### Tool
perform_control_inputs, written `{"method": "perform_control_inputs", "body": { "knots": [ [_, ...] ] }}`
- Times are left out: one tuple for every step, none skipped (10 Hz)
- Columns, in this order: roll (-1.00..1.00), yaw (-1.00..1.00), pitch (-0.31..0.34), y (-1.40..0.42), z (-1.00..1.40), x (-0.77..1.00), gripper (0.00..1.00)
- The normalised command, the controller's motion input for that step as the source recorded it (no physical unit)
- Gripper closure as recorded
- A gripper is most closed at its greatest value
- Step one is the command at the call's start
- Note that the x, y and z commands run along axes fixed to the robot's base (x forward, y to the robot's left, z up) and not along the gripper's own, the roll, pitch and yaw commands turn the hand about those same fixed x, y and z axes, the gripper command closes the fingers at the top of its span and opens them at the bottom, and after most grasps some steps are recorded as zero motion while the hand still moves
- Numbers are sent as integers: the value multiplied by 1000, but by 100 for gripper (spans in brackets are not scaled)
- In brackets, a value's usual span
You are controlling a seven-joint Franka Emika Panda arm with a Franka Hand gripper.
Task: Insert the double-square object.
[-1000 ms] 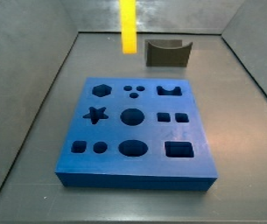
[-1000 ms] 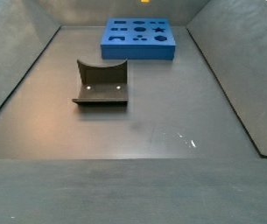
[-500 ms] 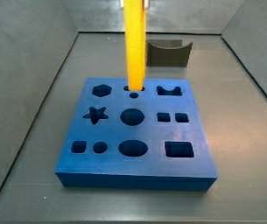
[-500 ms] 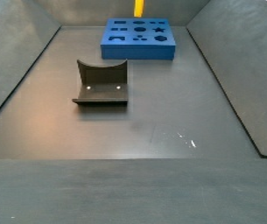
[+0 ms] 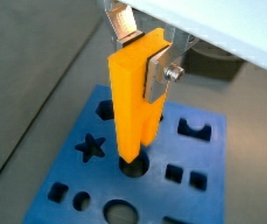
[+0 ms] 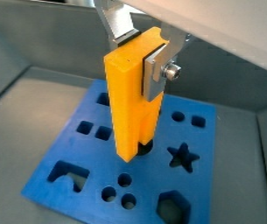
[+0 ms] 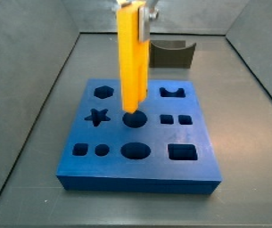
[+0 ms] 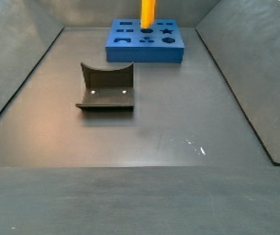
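Observation:
The double-square object (image 7: 131, 62) is a long yellow-orange bar hanging upright. My gripper (image 7: 139, 9) is shut on its upper end; both wrist views show it (image 5: 140, 45) (image 6: 142, 45) with a silver finger (image 5: 159, 70) flat against the bar's side. The bar's lower end hangs over the middle of the blue block (image 7: 114, 165), over the rim of the central round hole (image 7: 135, 118). I cannot tell whether it touches the block. The pair of small square holes (image 7: 177, 118) lies to one side of it. The bar's prongs are visible.
The blue block has several other shaped holes, among them a star (image 7: 97, 116) and a large square (image 7: 182, 153). The dark fixture (image 8: 106, 88) stands on the grey floor away from the block; it also shows in a side view (image 7: 171, 53). Grey walls enclose the bin.
The bar has moved only a little sideways, and it hangs lower. The gripper's fingers have come into a side view.

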Motion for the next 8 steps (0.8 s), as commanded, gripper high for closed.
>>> {"method": "perform_control_inputs", "body": {
  "knots": [
    [0,-1000,0,-63,-246,0,100],
    [0,-1000,0,-6,-40,0,100],
    [0,-1000,0,0,0,0,100],
    [0,-1000,0,0,0,0,100],
    [-1,-1000,0,0,0,0,100],
    [-29,-1000,0,0,40,0,100],
    [-37,-1000,0,0,63,0,100],
    [0,-1000,0,0,0,0,100]
  ]
}}
